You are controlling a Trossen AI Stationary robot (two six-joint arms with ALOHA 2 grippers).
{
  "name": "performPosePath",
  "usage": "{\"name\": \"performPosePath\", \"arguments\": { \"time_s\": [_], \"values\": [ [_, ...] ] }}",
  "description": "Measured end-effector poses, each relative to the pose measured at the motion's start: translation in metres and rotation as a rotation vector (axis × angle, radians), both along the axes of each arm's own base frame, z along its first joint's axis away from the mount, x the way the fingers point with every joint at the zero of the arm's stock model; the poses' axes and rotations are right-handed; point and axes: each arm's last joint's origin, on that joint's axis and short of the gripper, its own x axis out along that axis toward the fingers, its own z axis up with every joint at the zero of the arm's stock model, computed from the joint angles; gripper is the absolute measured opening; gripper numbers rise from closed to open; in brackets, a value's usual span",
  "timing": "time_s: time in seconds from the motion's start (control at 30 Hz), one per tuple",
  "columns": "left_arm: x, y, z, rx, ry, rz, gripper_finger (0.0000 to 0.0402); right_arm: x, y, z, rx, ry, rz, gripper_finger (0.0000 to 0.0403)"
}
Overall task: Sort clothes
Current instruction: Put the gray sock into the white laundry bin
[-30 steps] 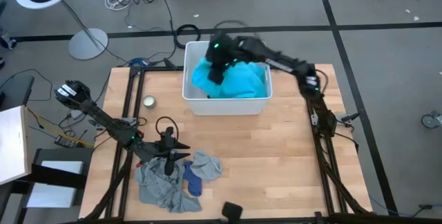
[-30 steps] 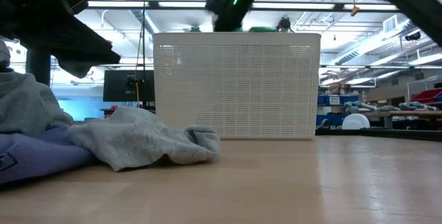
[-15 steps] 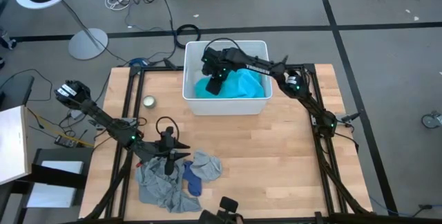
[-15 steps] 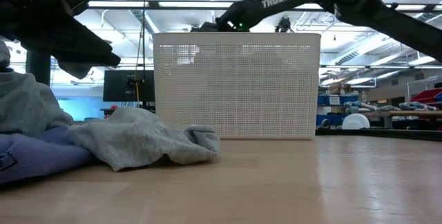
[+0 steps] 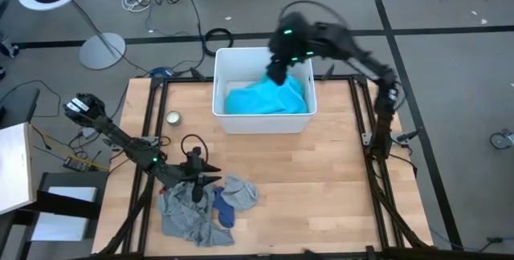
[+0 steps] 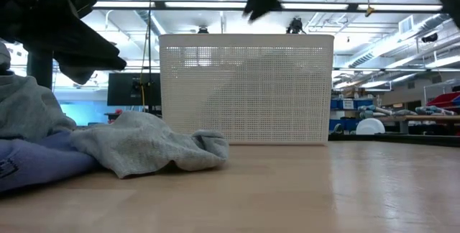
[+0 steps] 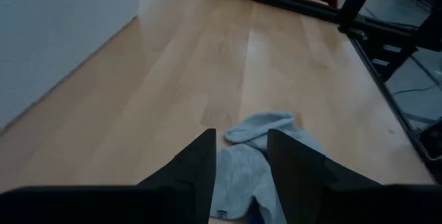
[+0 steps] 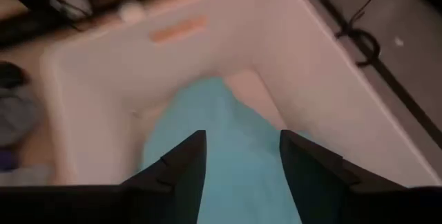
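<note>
The right gripper (image 5: 275,74) hangs over the far right part of the white bin (image 5: 221,119). Its two fingers (image 8: 185,172) are spread apart and hold nothing. Right under it lies the turquoise garment (image 5: 265,98), bunched up on the floor of the bin and filling most of it.

The left gripper (image 5: 196,193) sits low at the near left of the wooden table (image 5: 321,180). Its fingers (image 7: 200,175) are also apart, with nothing between them. It is right over the pile of clothes. Below it is a grey sock (image 7: 245,165), lying crumpled on the wood. Beside the sock is a blue sock (image 5: 224,209), and a grey shirt (image 5: 181,218) spreads out at the table's near edge. A small round tin (image 5: 173,118) sits on the table to the left of the bin.
</note>
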Motion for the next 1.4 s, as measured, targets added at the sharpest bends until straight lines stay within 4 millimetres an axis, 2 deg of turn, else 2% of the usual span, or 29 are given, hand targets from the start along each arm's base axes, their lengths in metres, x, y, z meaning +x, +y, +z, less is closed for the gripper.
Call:
{"name": "performPosePath", "arguments": {
  "time_s": [0.1, 0.2, 0.3, 0.4, 0.6, 0.83, 1.07, 1.17, 1.27, 1.3, 1.4],
  "values": [
    [0.001, -0.001, 0.001, -0.015, 0.010, -0.018, 0.0135, -0.028, 0.031, 0.029, -0.007, -0.045, 0.025, 0.0180],
    [0.005, -0.005, 0.007, -0.006, 0.050, -0.048, 0.0135, -0.050, 0.066, 0.048, -0.034, -0.064, 0.059, 0.0172],
    [0.013, -0.009, 0.016, 0.031, 0.119, -0.052, 0.0135, -0.064, 0.101, 0.058, -0.064, -0.054, 0.096, 0.0167],
    [0.023, -0.014, 0.021, 0.061, 0.182, -0.064, 0.0135, -0.070, 0.132, 0.061, -0.081, -0.044, 0.128, 0.0164],
    [0.048, -0.024, 0.013, 0.045, 0.335, -0.141, 0.0131, -0.074, 0.188, 0.057, -0.135, -0.001, 0.171, 0.0164],
    [0.080, -0.037, 0.005, 0.048, 0.413, -0.210, 0.0116, -0.080, 0.246, 0.045, -0.171, 0.036, 0.186, 0.0160],
    [0.095, -0.040, -0.011, 0.036, 0.507, -0.256, 0.0110, -0.092, 0.297, 0.039, -0.185, -0.020, 0.227, 0.0160],
    [0.098, -0.039, -0.010, -0.014, 0.512, -0.257, 0.0095, -0.094, 0.317, 0.033, -0.204, -0.036, 0.232, 0.0160],
    [0.103, -0.041, -0.005, -0.016, 0.500, -0.272, 0.0039, -0.091, 0.336, 0.024, -0.231, -0.036, 0.239, 0.0159],
    [0.105, -0.042, 0.000, -0.002, 0.489, -0.284, 0.0020, -0.090, 0.341, 0.021, -0.240, -0.034, 0.239, 0.0159],
    [0.114, -0.046, 0.020, 0.017, 0.471, -0.302, 0.0007, -0.083, 0.359, 0.008, -0.274, -0.021, 0.242, 0.0159]
  ]
}}
